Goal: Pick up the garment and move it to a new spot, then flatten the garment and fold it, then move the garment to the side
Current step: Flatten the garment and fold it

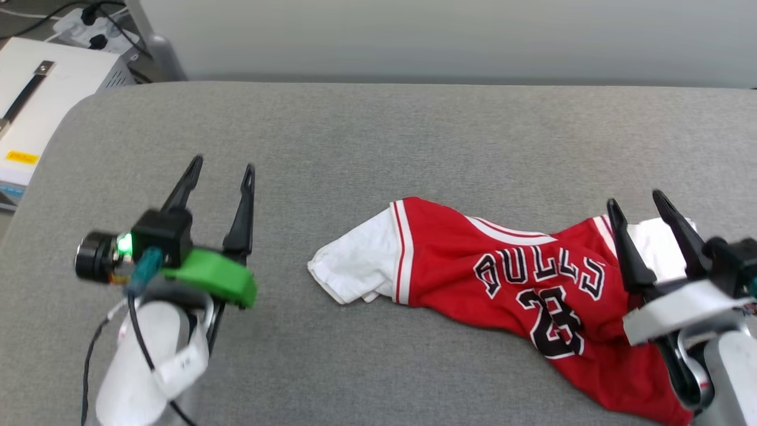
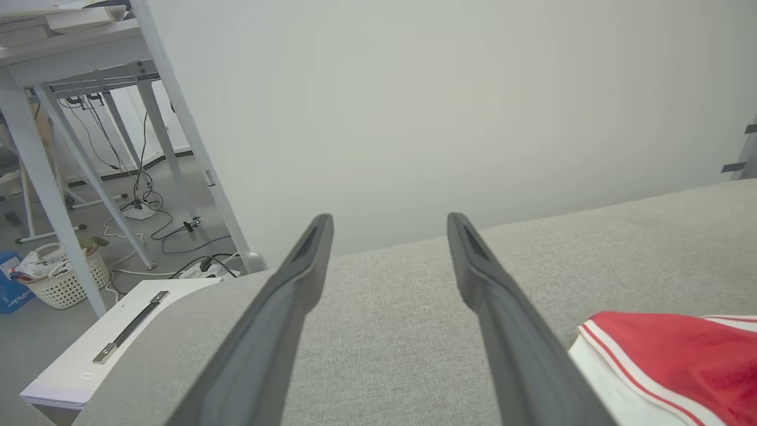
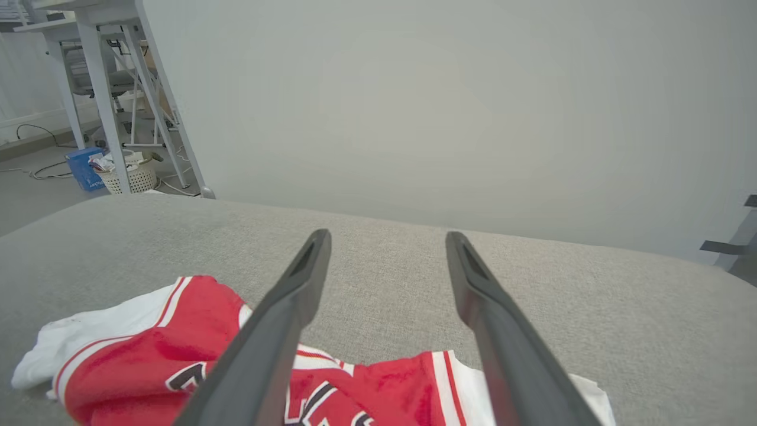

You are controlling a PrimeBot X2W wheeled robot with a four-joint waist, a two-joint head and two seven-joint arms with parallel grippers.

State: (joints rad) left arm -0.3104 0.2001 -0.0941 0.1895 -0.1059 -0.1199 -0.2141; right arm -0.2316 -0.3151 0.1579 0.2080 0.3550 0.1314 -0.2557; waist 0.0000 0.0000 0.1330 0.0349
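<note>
Both grippers spread wide, nothing held.
Left gripper (image 1: 223, 164) hangs over the bare grey cushion (image 1: 355, 130), apart from the garment (image 1: 473, 260). Right gripper (image 1: 634, 200) is above the garment's right end by a white sleeve, no cloth pinched. Garment lies crumpled, right of centre.

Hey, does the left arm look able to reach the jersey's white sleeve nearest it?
Probably yes: the left gripper is open, and nothing lies between it and the white sleeve off to its right.
</note>
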